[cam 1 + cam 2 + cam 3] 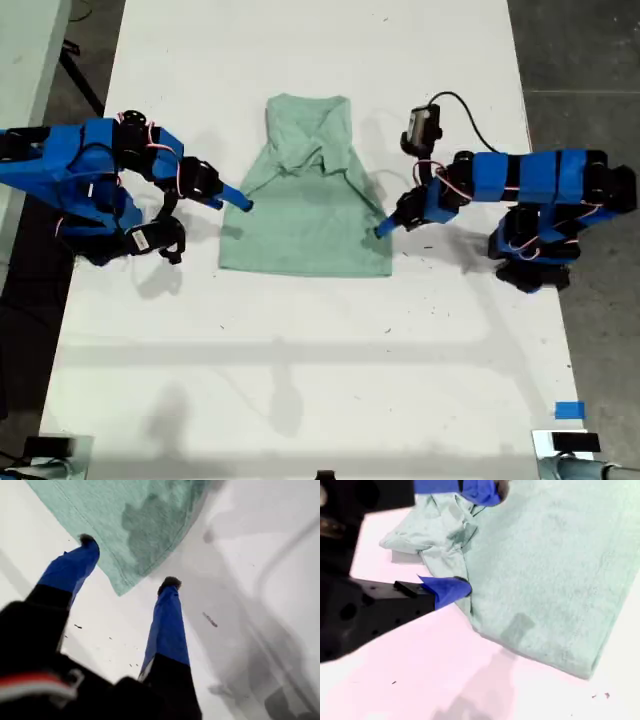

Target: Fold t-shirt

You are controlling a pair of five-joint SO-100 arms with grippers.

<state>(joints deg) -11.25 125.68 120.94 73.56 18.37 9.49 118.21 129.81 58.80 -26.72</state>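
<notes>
The pale mint-green t-shirt (pixel 305 215) lies on the white table (pixel 300 350), its sleeves folded in and bunched over the upper half. My first gripper (pixel 383 230) reaches in from the exterior view's right, at the shirt's edge just above its lower corner. In the first wrist view it (pixel 129 562) is open, with the t-shirt (pixel 135 525) corner lying between the fingers. My second gripper (pixel 243 205) comes from the exterior view's left and touches the opposite edge. It (pixel 470 540) is open, one fingertip (pixel 452 589) at the t-shirt (pixel 555 575) edge beside the bunched folds.
A small black camera (pixel 422 125) with a cable rides on the first arm. A blue tape mark (pixel 569 410) sits near the table's corner at the exterior view's lower right. Dark floor borders the table on both sides of the exterior view.
</notes>
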